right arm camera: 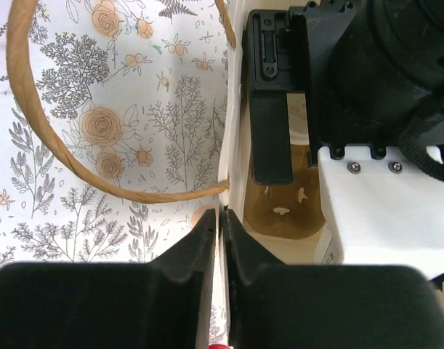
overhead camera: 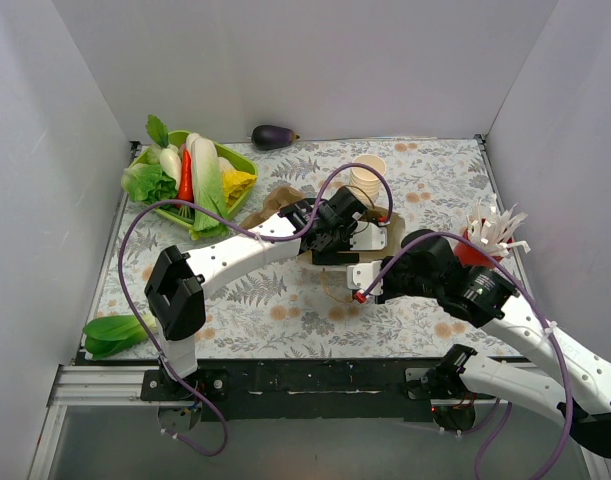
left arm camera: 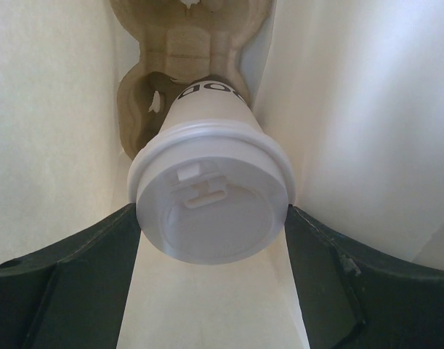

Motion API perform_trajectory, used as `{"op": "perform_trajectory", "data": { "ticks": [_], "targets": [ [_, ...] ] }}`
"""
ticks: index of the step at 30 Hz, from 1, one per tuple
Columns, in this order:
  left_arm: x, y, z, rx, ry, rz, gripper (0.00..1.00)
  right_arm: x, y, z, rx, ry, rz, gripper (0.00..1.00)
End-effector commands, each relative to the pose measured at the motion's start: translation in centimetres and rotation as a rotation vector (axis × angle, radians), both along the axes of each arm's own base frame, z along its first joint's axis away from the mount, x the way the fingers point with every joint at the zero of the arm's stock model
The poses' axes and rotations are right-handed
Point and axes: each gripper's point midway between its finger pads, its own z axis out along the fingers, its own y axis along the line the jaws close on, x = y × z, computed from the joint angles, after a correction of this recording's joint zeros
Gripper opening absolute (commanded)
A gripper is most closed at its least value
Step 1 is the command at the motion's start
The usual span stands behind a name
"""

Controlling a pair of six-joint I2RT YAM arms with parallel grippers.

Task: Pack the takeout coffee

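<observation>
Our left gripper (left arm camera: pixel 213 222) clasps the cream-white paper cup with white plastic lid (left arm camera: pixel 207 182) from both sides, inside the white paper bag (left arm camera: pixel 352 109). The cup's long axis runs up-frame, lid nearest us, base toward the brown pulp carrier (left arm camera: pixel 185 43) at top. Our right gripper (right arm camera: pixel 220 233) pinches the bag's rim.

Lettering on the cup (left arm camera: pixel 207 116)
In the left wrist view, bold dark print (left arm camera: pixel 206 91) runs across the cup's white side just above the lid (left arm camera: pixel 211 203). Only the letters "OB" read clearly. The cup's curve hides part of the print, and the characters beside them are unclear.
</observation>
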Motion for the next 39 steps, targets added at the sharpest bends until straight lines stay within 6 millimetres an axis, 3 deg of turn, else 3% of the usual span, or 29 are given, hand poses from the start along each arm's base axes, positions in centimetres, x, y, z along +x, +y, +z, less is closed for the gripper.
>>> {"op": "perform_trajectory", "data": {
  "ticks": [1, 2, 8, 15, 19, 22, 25, 28, 34, 39],
  "targets": [
    [-0.1, 0.3, 1.7, -0.044, -0.021, 0.017, 0.00, -0.3, 0.4, 1.9, 0.035, -0.022, 0.022, 0.24],
    [-0.1, 0.3, 1.7, -0.045, -0.020, 0.016, 0.00, -0.2, 0.3, 1.7, 0.029, -0.023, 0.021, 0.31],
    [-0.1, 0.2, 1.7, -0.048, -0.020, 0.018, 0.00, 0.3, 0.2, 1.1, 0.015, -0.045, 0.009, 0.45],
    [-0.1, 0.3, 1.6, -0.045, -0.017, 0.019, 0.00, 1.3, 0.3, 0.0, -0.007, -0.060, -0.017, 0.47],
    [-0.1, 0.3, 1.6, -0.040, -0.015, 0.020, 0.00, 1.4, 0.2, -1.7, -0.047, -0.031, -0.027, 0.44],
    [-0.1, 0.2, 1.8, -0.041, -0.016, 0.020, 0.00, 2.1, 0.2, -1.7, -0.046, -0.047, -0.060, 0.38],
    [0.0, 0.3, 1.8, -0.040, -0.014, 0.023, 0.00, 2.5, 0.3, -0.9, -0.022, -0.076, -0.069, 0.19],
    [0.0, 0.3, 2.2, -0.044, -0.020, 0.020, 0.00, 1.6, 0.6, 0.1, 0.010, -0.078, -0.024, 0.08],
    [0.2, 1.2, 2.6, 0.002, -0.054, -0.004, 0.00, -1.4, 0.9, 0.4, 0.029, -0.034, 0.124, 0.04],
    [-0.3, 1.6, 2.9, 0.016, -0.052, -0.027, 0.00, -2.3, 0.9, 0.5, 0.038, -0.019, 0.160, 0.04]
  ]
}}
